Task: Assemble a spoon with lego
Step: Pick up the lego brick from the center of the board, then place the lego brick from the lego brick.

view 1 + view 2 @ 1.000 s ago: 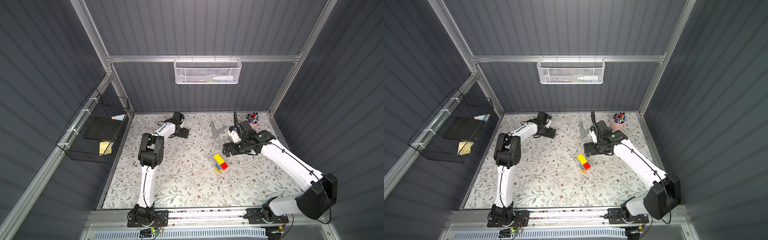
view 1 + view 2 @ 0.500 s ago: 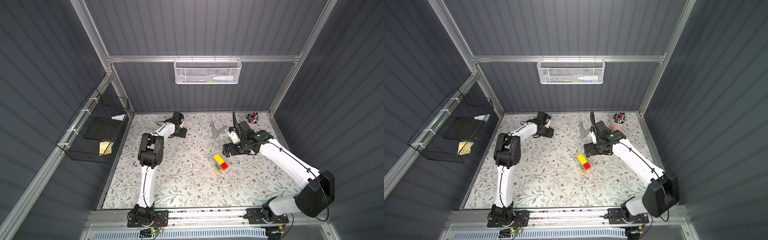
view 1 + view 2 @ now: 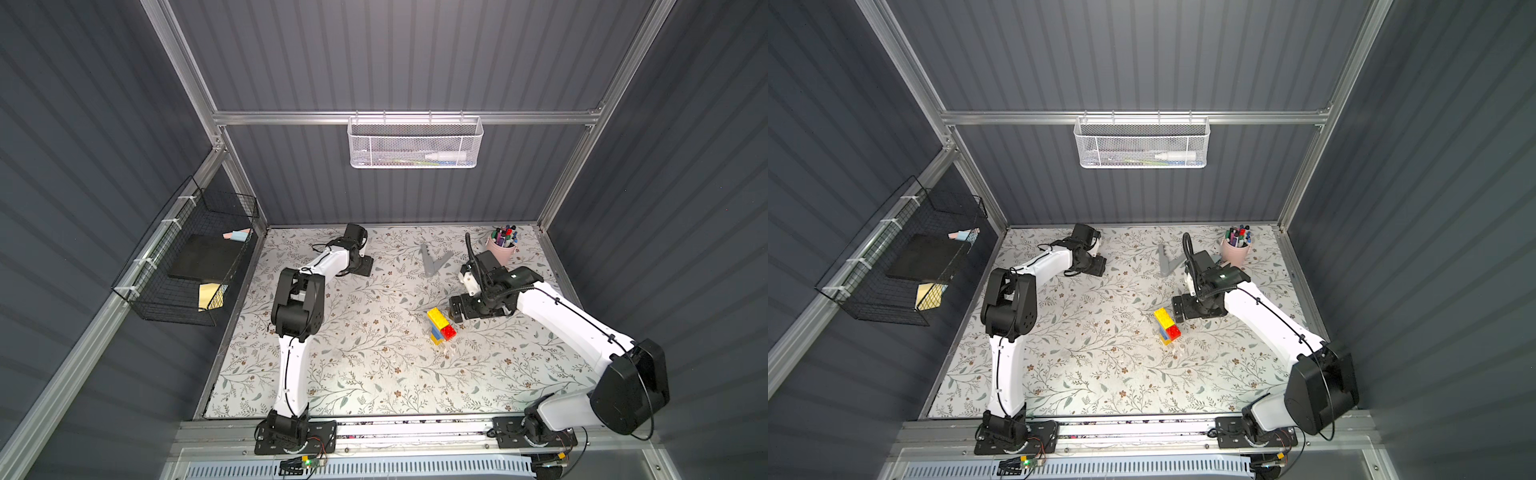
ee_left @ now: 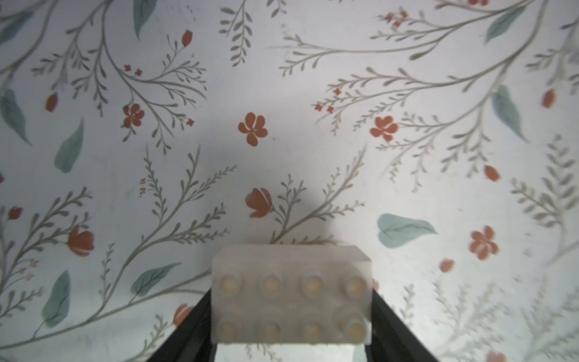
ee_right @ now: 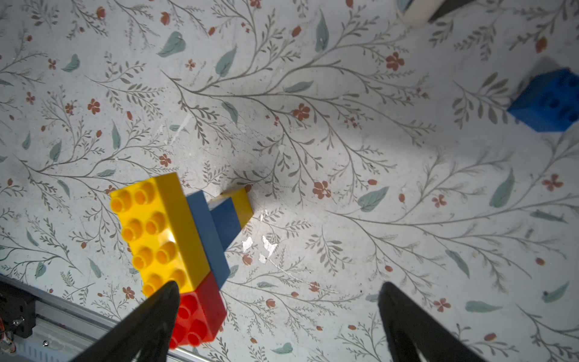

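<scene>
My left gripper (image 4: 291, 313) pinched a white oblong studded plastic brick (image 4: 291, 282), well apart from the half-built yellow-blue-red brick spoon (image 3: 440, 326); right gripper (image 5: 279, 285) spread empty beside it. I judged the next move: carry it over, align studs.

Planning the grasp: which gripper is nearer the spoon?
Right. The right gripper is open just beside the spoon; the left gripper, holding a white brick, is far to its left.

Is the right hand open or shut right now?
Open. In the right wrist view the right hand has its two black fingers wide apart, nothing clamped between them; the brick stack lies by one finger.
</scene>
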